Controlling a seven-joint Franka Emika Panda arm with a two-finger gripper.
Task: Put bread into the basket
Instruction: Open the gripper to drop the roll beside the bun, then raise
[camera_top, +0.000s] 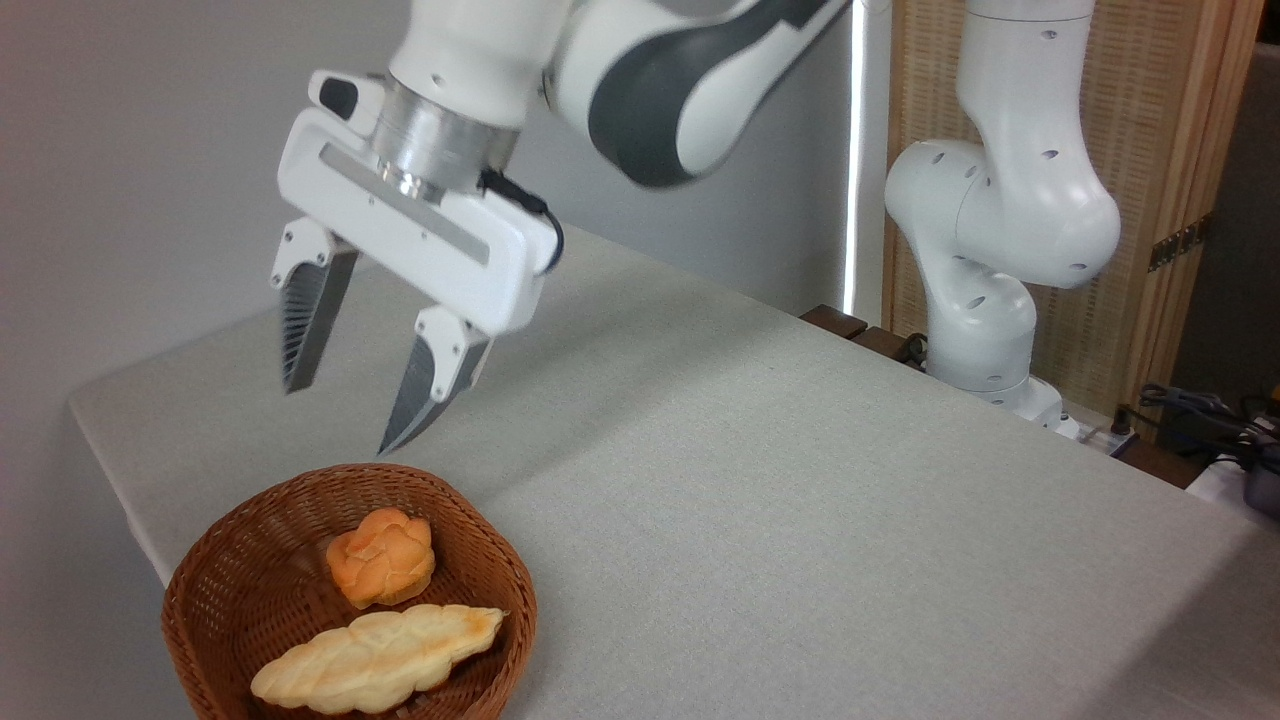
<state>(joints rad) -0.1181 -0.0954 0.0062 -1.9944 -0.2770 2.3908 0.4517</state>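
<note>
Now the bread (375, 659) lies in the basket (215, 580), pale side up, along the near wall just in front of the bun (381, 557). Above the far rim, the gripper (335, 415) hangs empty with jaws spread wide. Judging by looks, the loaf is light and soft, its crust easily dented. Any regrasp should pinch gently across the thick middle, not the tapered ends.

- My arm (640, 90) runs off the top edge.
- The basket (200, 600) loses its lower rim at the bottom edge.
- Cables (1200, 410) at far right are blurred.
</note>
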